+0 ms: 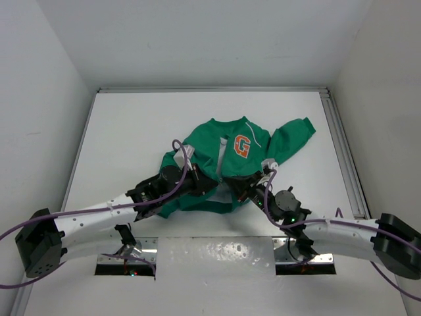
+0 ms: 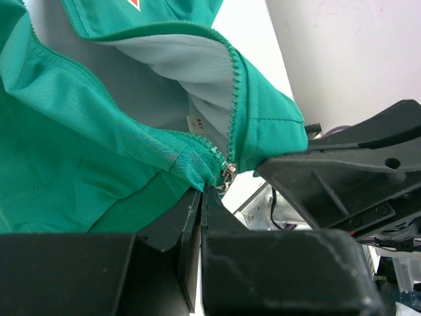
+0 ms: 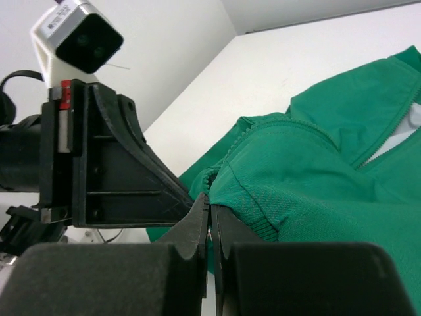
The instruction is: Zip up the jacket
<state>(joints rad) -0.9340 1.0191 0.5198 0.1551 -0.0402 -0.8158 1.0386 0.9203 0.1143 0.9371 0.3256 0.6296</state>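
The left gripper (image 2: 201, 197) is seen with its two fingers pressed together, and the ribbed hem of the jacket (image 2: 79, 131) is pinched at their tips. The metal zipper slider (image 2: 228, 175) is located just beside those tips, at the bottom end of the front opening. Above the slider, the two rows of zipper teeth (image 2: 233, 85) are spread apart, and the pale grey lining (image 2: 171, 59) is exposed between them. The right gripper (image 3: 210, 207) is likewise closed, with the hem edge of the opposite front panel held at its fingertips. In both wrist views the two grippers are shown close together, tip facing tip, on either side of the slider. In the top view the jacket is laid front-up near the middle of the white table (image 1: 131, 131), with its hem turned toward the arm bases and partly covered by both grippers. The orange-and-white letter G (image 1: 243, 145) is visible on the chest, and one sleeve (image 1: 296, 135) is extended toward the far right. The other sleeve is largely hidden under the left arm.
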